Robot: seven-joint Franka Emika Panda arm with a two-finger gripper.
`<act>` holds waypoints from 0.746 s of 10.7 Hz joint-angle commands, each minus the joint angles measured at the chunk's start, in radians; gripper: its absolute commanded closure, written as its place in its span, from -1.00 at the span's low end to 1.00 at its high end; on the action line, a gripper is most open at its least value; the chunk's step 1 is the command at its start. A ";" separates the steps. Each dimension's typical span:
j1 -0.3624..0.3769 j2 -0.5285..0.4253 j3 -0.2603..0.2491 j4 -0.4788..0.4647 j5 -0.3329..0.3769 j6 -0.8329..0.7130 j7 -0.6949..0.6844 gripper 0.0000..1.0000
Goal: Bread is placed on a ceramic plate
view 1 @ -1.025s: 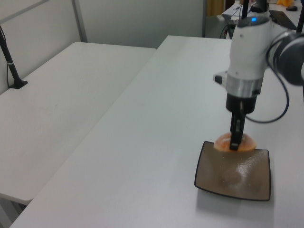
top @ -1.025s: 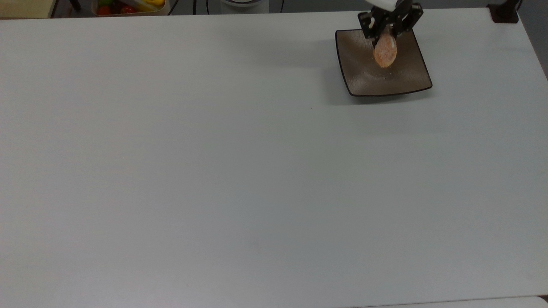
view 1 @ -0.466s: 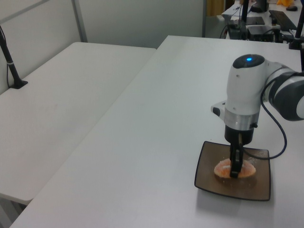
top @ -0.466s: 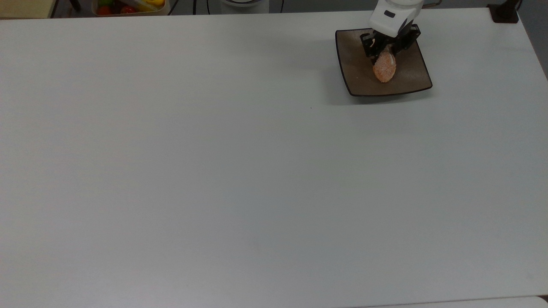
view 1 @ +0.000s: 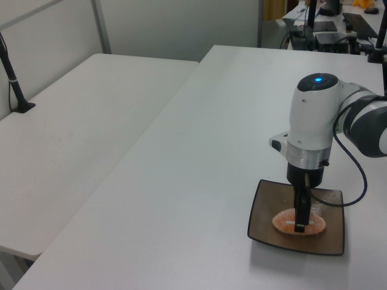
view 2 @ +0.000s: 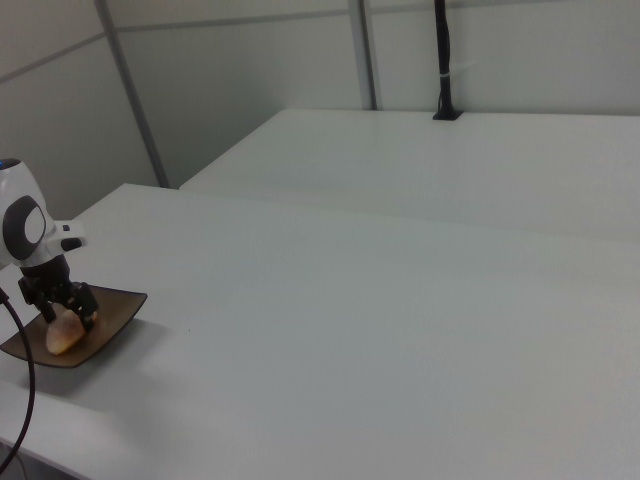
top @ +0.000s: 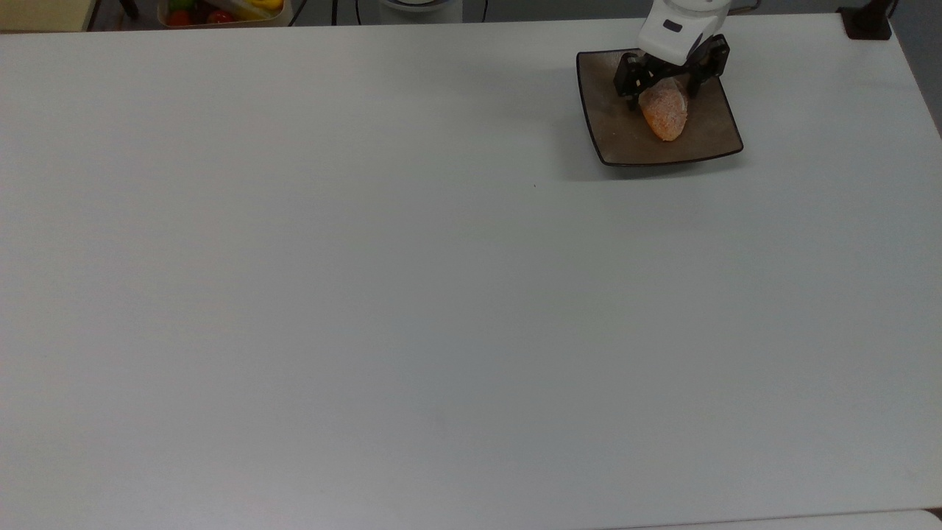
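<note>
Now, entry by item, left to right across the top view.

Table [top: 368, 294]: white, bare over its left and middle.

Tray of coloured food [top: 221, 11]: far left edge, well apart from the work.

Plate [top: 611, 140]: square, brown, far right of the top view. It has not shifted over the last second.

Bread [top: 664, 110]: a second ago it hung above the plate; half a second ago it was low over it. It now lies flat on the plate's middle.

Gripper [top: 666, 79]: its black fingers [top: 625, 77] have spread since half a second ago and now stand either side of the bread's far end, so the bread is let go. Judged from this, the placing is done and only the arm's lift away remains.

Views compared: the top view shows the gap between the fingers and the bread; the left view shows the bread [view 1: 299, 222] resting on the plate [view 1: 266, 232], with the gripper [view 1: 300, 211] edge-on in front; the right view sets the plate [view 2: 110, 325] at the table's near left corner.
</note>
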 commanded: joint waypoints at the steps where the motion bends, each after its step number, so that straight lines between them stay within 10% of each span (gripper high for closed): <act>1: -0.021 -0.057 0.008 0.001 -0.020 -0.033 0.026 -1.00; 8: -0.253 -0.219 0.008 0.334 -0.012 -0.539 0.049 -1.00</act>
